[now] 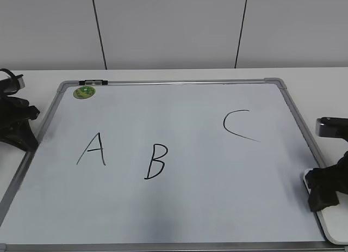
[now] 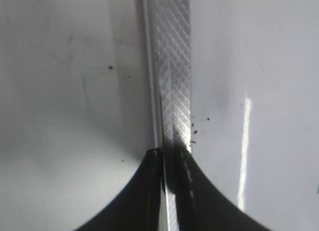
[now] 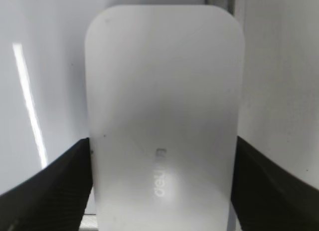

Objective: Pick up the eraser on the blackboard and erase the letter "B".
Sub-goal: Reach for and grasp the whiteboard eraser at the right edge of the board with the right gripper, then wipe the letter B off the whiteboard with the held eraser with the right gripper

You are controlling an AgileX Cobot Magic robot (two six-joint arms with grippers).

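The blackboard [image 1: 217, 203] is a white board with a grey frame lying flat. The letter "B" [image 1: 156, 161] is written in black at its lower middle. The white eraser [image 1: 335, 230] lies at the board's lower right edge. In the right wrist view the eraser [image 3: 164, 91] fills the gap between the jaws. My right gripper [image 1: 324, 193] [image 3: 162, 146] is still open around the eraser's long sides. My left gripper [image 1: 28, 133] [image 2: 167, 156] is shut on the board's left frame rail [image 2: 172, 66].
An "A" [image 1: 92, 149] stands left of the "B" and a "C" [image 1: 237, 127] to its upper right. A round green magnet [image 1: 84, 92] sits at the board's far left corner. A white wall rises behind the table.
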